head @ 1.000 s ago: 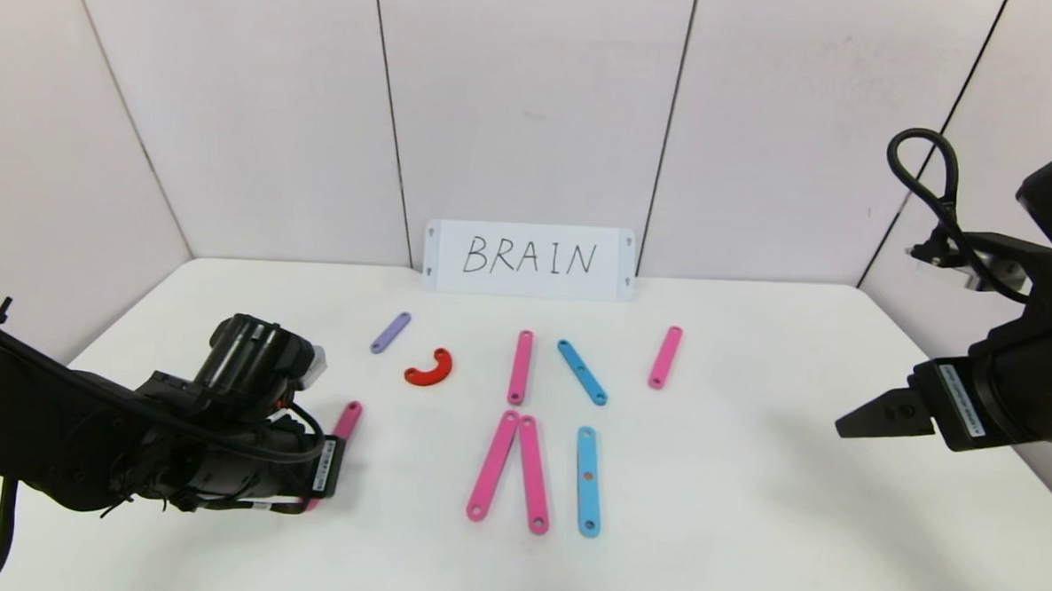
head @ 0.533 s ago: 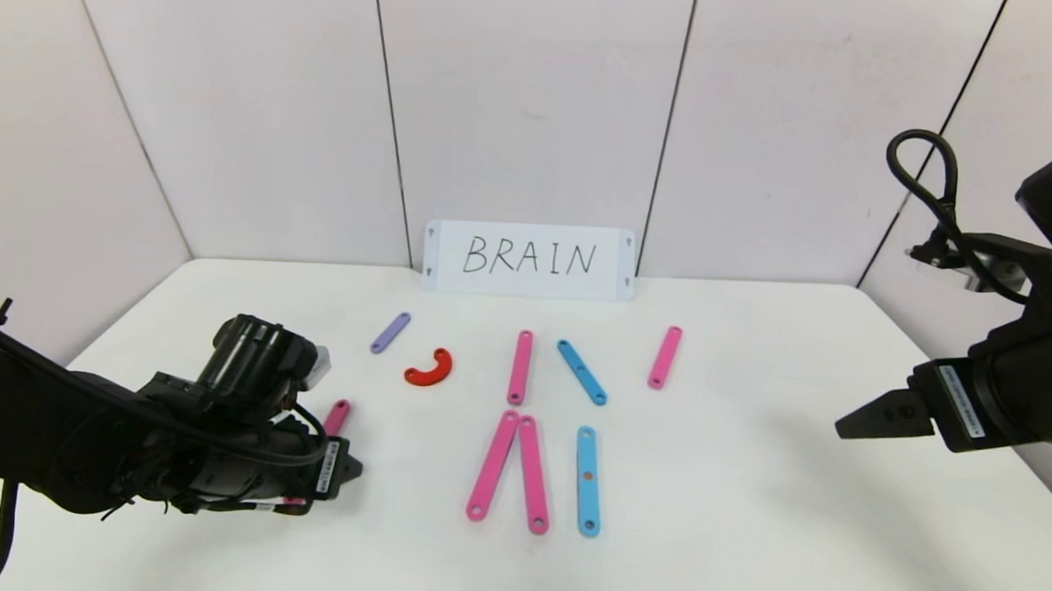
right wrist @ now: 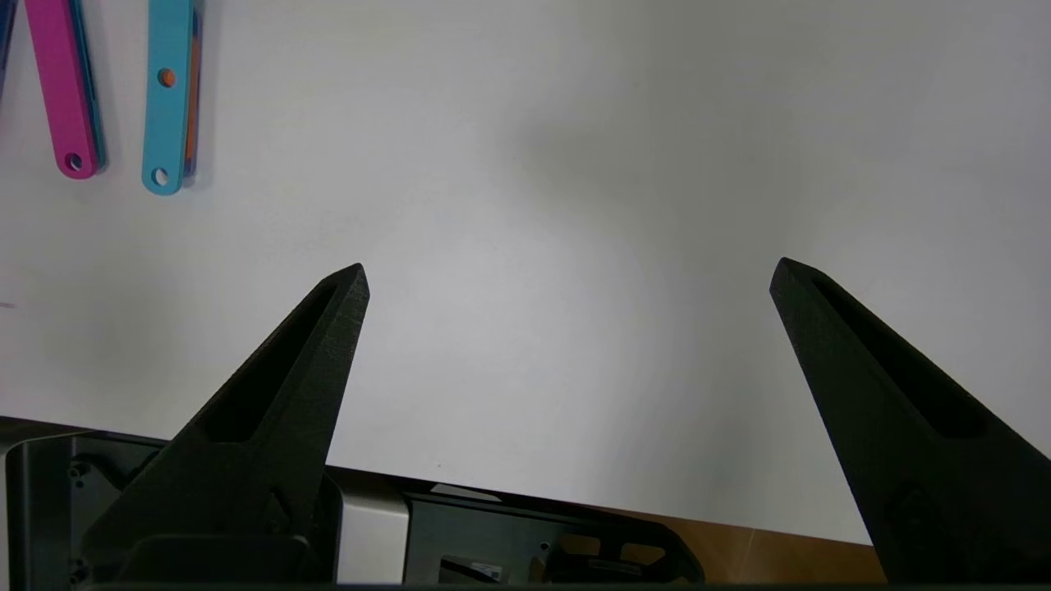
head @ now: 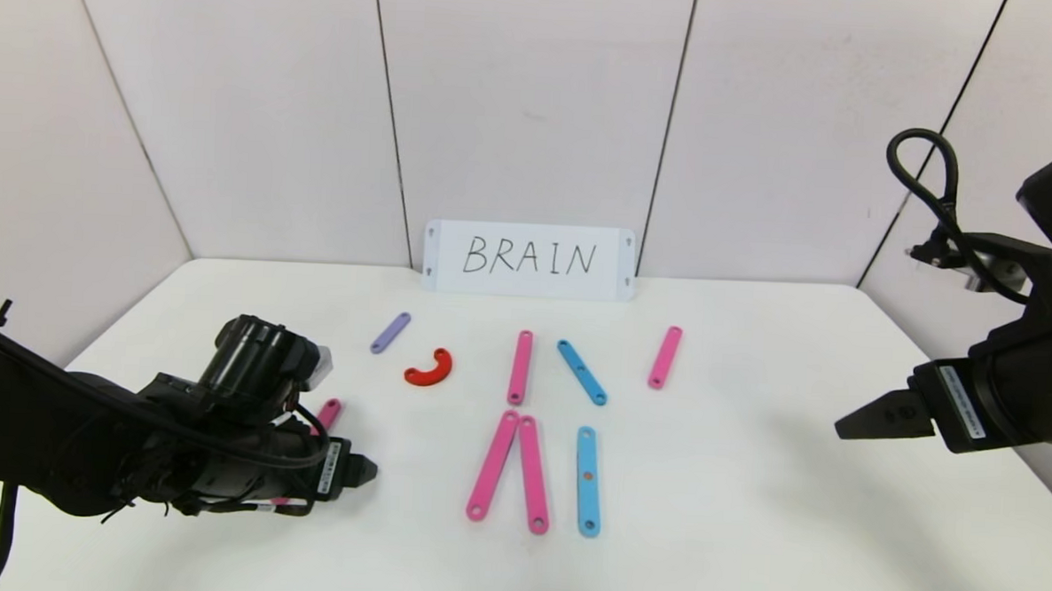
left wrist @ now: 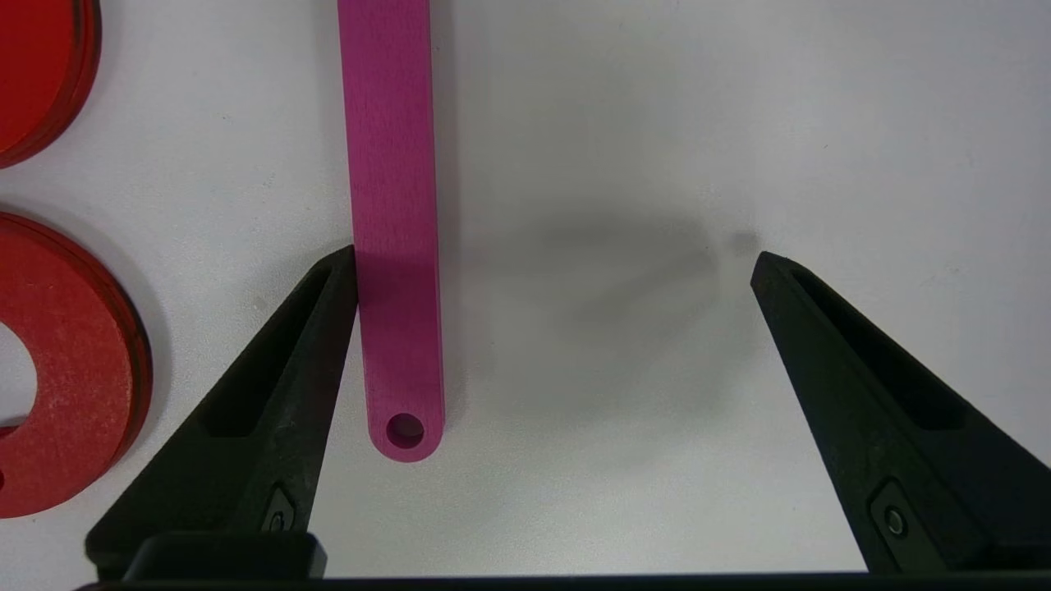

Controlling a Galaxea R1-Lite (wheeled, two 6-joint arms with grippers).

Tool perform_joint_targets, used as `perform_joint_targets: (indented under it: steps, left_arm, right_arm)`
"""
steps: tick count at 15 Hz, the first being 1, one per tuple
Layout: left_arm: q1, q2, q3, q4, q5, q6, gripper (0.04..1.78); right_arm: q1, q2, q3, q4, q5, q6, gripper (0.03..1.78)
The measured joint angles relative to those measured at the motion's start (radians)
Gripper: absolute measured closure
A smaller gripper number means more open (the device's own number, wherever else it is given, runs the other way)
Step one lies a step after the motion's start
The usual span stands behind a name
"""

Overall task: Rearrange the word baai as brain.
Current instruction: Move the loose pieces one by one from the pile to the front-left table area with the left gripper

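Observation:
The word baai lies as loose flat pieces on the white table [head: 747,518]. They are a purple strip [head: 390,332], a red half-ring [head: 429,368], several pink strips [head: 520,367] and two light-blue strips [head: 588,480]. My left gripper [head: 363,472] hovers low at the table's front left, open. In the left wrist view a pink strip [left wrist: 392,222] lies flat on the table just inside one fingertip [left wrist: 341,271] of the left gripper [left wrist: 554,258], gripped by nothing. Red curves [left wrist: 70,369] lie beside it. My right gripper [head: 849,425] hangs open and empty at the right, and the right wrist view shows this gripper [right wrist: 571,275] over bare table.
A white card [head: 528,259] reading BRAIN stands against the back wall. Grey panel walls close in the table at the back and sides. In the right wrist view a pink strip [right wrist: 61,90] and a blue strip [right wrist: 168,98] lie far off from the jaws.
My left gripper has opened and let go of the pink strip, which now lies on the table. Its fingertip now pokes out to the right. The right arm has not moved.

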Motion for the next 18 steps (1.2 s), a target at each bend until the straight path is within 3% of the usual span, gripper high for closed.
perform_joint_targets:
  steps: [6,18]
  left_arm:
    - [-0.056,0.000,-0.015,0.003,0.009,-0.078,0.17]
    - [-0.047,0.006,-0.055,0.006,0.063,-0.091,0.16]
  right_arm:
    - [-0.001,0.000,0.000,0.000,0.000,0.000,0.10]
    - [0.010,0.000,0.006,0.000,0.000,0.000,0.10]
